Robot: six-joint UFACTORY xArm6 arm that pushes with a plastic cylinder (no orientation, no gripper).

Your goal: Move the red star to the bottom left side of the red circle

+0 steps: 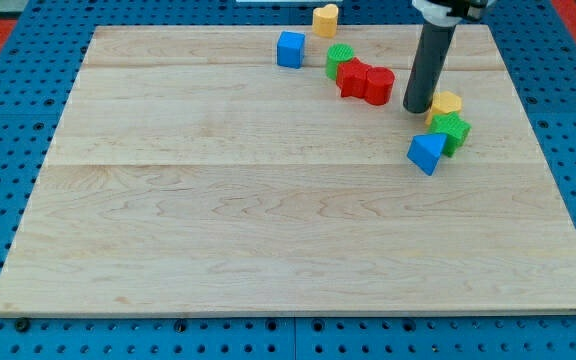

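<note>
1. A pale wooden board (pixel 268 200) lies on a blue pegboard bench (pixel 8 120).
2. My tip (pixel 417 108) rests on the board, bare, holding nothing.
3. The red star (pixel 352 77) sits at the tip's ten o'clock, touching the red circle (pixel 378 85) at its three o'clock and a green block (pixel 339 59) at eleven.
4. A yellow block (pixel 447 102) is just beside the tip at three o'clock; below it lie a green star (pixel 452 130) and a blue block (pixel 426 152).
5. At the board's twelve o'clock are a blue cube (pixel 290 49) and a yellow heart (pixel 325 18).

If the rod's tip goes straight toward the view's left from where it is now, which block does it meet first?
Probably the red blocks: my tip sits just to their right and slightly lower in the view. Depth is unclear, so it might only clip their lower edge or slip past.
</note>
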